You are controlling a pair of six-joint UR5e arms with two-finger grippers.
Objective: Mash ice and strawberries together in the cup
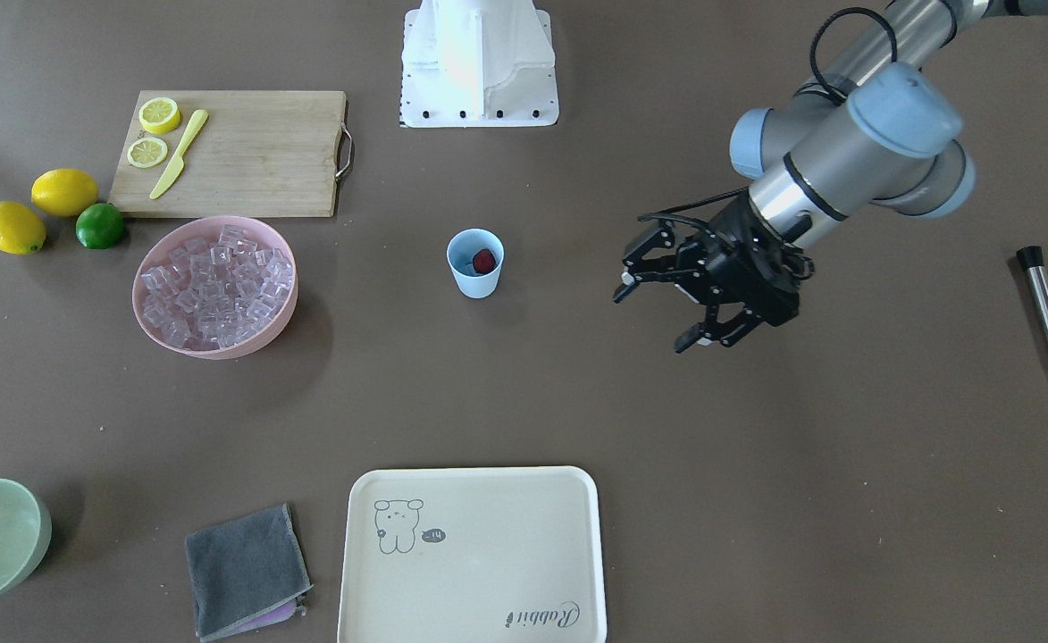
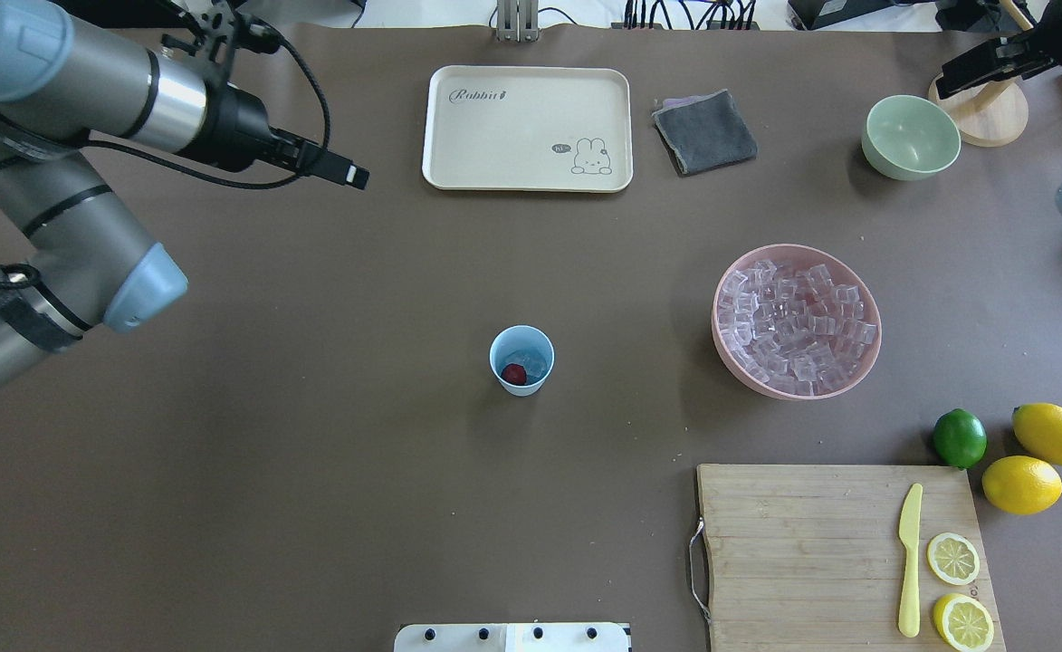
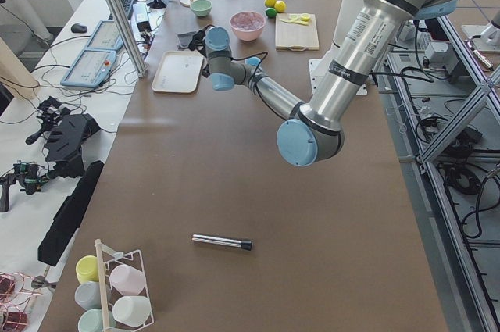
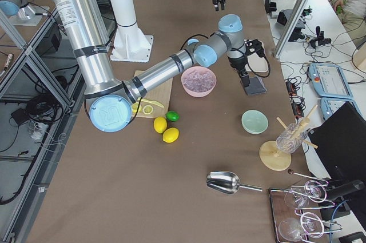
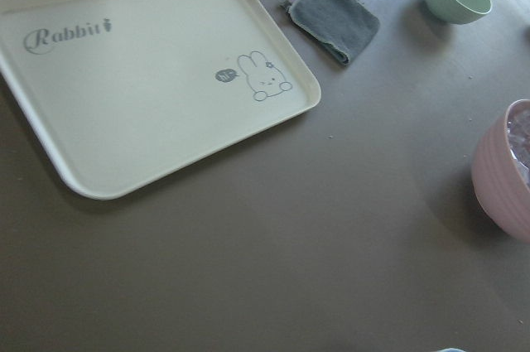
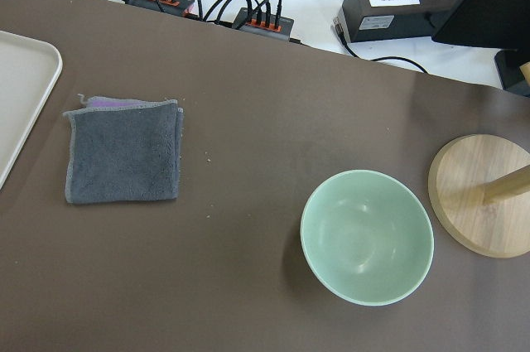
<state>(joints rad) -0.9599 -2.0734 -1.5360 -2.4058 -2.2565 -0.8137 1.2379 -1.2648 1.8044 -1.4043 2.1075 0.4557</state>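
Your cup (image 1: 475, 268) sits mid tabletop (image 1: 524, 393) with the strawberry (image 1: 484, 260) and some ice (image 2: 533, 364) already in it, so the left gripper (image 1: 653, 320), fingers spread and empty, hangs between it and the steel rod (image 1: 1045, 308), probably your masher; the right gripper (image 2: 951, 80) fingers, can't tell.

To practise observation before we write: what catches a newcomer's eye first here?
The left gripper, open, hangs raised, apart from the small blue cup at the centre of the table, which holds a red strawberry. Toward the robot's right, a pink bowl is heaped with clear ice.
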